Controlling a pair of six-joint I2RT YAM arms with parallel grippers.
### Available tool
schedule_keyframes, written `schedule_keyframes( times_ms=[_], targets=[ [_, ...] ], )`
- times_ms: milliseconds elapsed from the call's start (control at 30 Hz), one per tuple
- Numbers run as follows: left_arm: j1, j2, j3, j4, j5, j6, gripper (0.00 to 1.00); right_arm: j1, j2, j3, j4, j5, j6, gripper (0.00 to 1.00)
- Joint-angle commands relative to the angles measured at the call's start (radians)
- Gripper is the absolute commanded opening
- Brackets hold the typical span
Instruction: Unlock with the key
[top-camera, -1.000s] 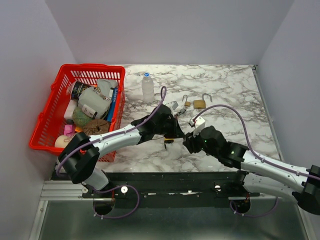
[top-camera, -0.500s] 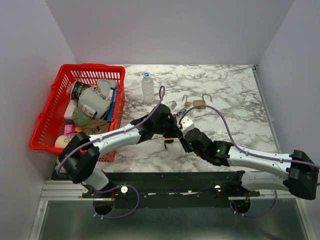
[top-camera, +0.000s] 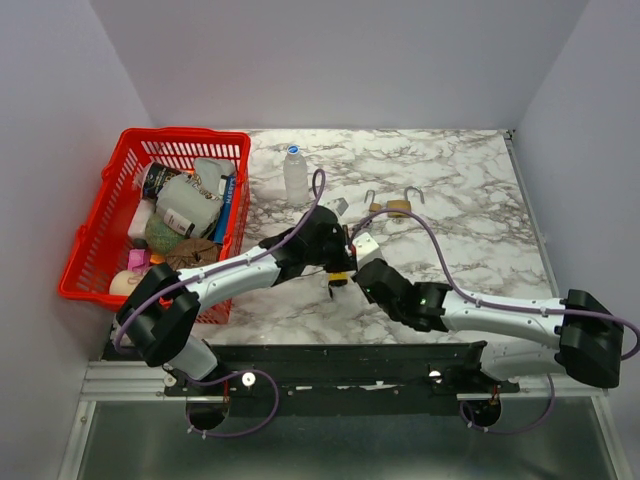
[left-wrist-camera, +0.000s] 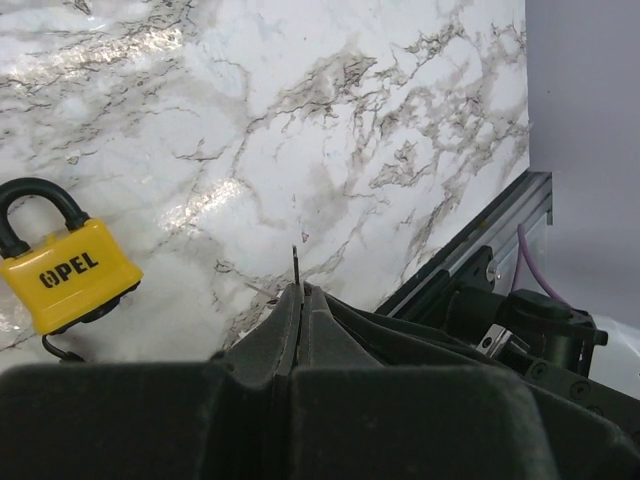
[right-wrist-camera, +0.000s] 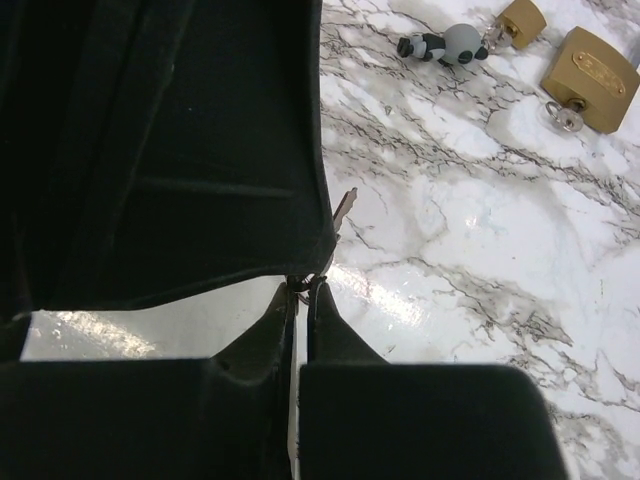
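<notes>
Key in left fingers (padlock near)

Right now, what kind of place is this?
Probably a robot test booth: a left arm and right arm at a marble-look table, plain walls close around, plus a basket of odds and ends and padlocks for practice.

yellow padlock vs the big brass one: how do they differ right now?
Colour: the yellow padlock has a yellow body marked OPEL and a black shackle; the big brass padlock is gold-toned with a bare metal shackle.
Shackle: the yellow padlock's is seated in its body, shut; the big brass padlock's looks hooked open in the top view.
Place: the yellow padlock lies nearer the arms' bases, the big brass padlock farther back.
Both lie flat on the marble table.
</notes>
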Motion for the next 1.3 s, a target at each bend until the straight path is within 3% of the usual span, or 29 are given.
schedule_keyframes(
  times_ms=[0,67,100,200,367,500,767,900,1000,1133,1267],
  targets=[
    [-0.018,-0.016,-0.009,0.031,0.121,-0.016,0.0,-0.012,0.034,0.029,0.053,0.085,0.028,0.01],
    [-0.007,-0.019,-0.009,0.034,0.124,-0.013,0.02,-0.012,0.037,0.031,0.047,0.067,0.029,0.01],
    [-0.002,-0.023,-0.011,0.035,0.126,-0.012,0.12,-0.012,0.035,0.026,0.046,0.048,0.035,0.01],
    [0.019,-0.036,-0.02,0.07,0.132,-0.008,0.22,-0.012,0.015,0.006,0.041,0.01,0.058,0.01],
    [0.044,-0.048,-0.017,0.061,0.138,0.008,0.25,-0.012,-0.028,-0.04,0.05,-0.024,0.078,0.01],
    [0.062,-0.049,-0.014,0.041,0.14,0.039,0.4,-0.012,-0.061,-0.064,0.056,-0.073,0.08,0.01],
    [0.1,-0.138,-0.086,0.035,0.058,0.172,0.58,-0.029,-0.166,-0.083,0.047,-0.271,0.092,0.01],
    [0.1,-0.247,-0.193,0.161,0.02,0.252,0.81,-0.087,-0.248,-0.095,0.035,-0.428,0.133,0.01],
    [0.099,-0.356,-0.302,0.303,0.058,0.309,0.89,-0.139,-0.293,-0.098,0.024,-0.539,0.184,0.01],
    [0.062,-0.506,-0.463,0.487,0.101,0.358,0.95,-0.196,-0.362,-0.08,0.001,-0.659,0.255,0.01],
    [-0.03,-0.552,-0.479,0.502,0.052,0.502,0.95,-0.218,-0.387,-0.047,-0.023,-0.725,0.314,0.01]
  ],
)
